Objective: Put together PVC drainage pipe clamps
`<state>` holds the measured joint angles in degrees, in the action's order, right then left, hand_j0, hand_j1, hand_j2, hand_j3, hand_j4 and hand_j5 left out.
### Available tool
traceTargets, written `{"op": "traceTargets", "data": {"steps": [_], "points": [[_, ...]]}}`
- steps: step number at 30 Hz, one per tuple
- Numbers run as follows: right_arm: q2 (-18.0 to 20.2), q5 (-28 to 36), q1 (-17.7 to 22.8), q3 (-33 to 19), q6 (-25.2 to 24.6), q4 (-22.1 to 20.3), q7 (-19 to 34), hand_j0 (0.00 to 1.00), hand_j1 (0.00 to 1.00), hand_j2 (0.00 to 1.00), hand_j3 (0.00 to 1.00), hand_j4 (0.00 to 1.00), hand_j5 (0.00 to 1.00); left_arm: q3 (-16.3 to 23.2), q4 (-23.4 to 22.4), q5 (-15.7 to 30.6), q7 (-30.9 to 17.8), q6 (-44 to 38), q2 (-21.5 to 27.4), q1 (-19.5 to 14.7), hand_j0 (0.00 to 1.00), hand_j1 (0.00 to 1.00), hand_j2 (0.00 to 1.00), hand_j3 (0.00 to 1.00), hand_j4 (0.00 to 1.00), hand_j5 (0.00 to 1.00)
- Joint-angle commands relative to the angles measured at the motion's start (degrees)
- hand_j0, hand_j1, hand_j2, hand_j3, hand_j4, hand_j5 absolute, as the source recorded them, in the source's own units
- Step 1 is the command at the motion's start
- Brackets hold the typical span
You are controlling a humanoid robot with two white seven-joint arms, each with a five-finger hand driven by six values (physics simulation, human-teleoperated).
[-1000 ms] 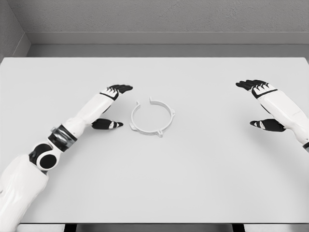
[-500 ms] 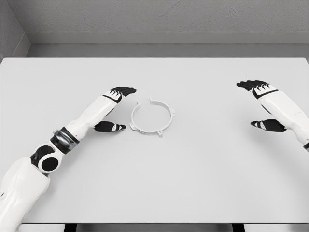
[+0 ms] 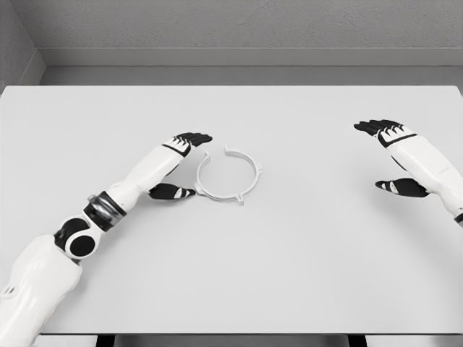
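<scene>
A white ring-shaped pipe clamp [image 3: 227,176] with small tabs and a gap at its top left lies flat on the white table [image 3: 289,246], near the middle. My left hand [image 3: 185,165] is just left of it, open, with the black fingers [image 3: 194,138] near the ring's upper left and the thumb [image 3: 172,191] almost touching its lower left rim. Nothing is held. Far to the right, my right hand [image 3: 388,155] hovers open over the table, well apart from the clamp.
The table's far edge is separated from a grey wall [image 3: 231,29] at the back by a strip of floor. The near edge runs along the bottom of the view.
My left hand has slid right toward the clamp, fingers and thumb now flanking its left rim. The clamp and the right hand have stayed put.
</scene>
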<state>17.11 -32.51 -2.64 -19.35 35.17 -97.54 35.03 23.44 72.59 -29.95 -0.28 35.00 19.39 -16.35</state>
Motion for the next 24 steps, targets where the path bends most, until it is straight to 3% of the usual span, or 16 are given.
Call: {"op": "traceTargets", "data": {"steps": [1,24], "points": [[0.03,0.43,0.0,0.01,-0.17,-0.1,-0.03,1.0,1.0,1.0,1.0,1.0,1.0,0.03,0.01,0.33,0.02,0.0,-0.06,0.0,1.0,1.0,1.0,1.0,1.0,1.0],[0.03,0.52,0.26,-0.08,-0.17,-0.19,-0.03,1.0,1.0,1.0,1.0,1.0,1.0,0.03,-0.34,-0.81,0.02,0.0,-3.04,-0.35,1.0,1.0,1.0,1.0,1.0,1.0]]}}
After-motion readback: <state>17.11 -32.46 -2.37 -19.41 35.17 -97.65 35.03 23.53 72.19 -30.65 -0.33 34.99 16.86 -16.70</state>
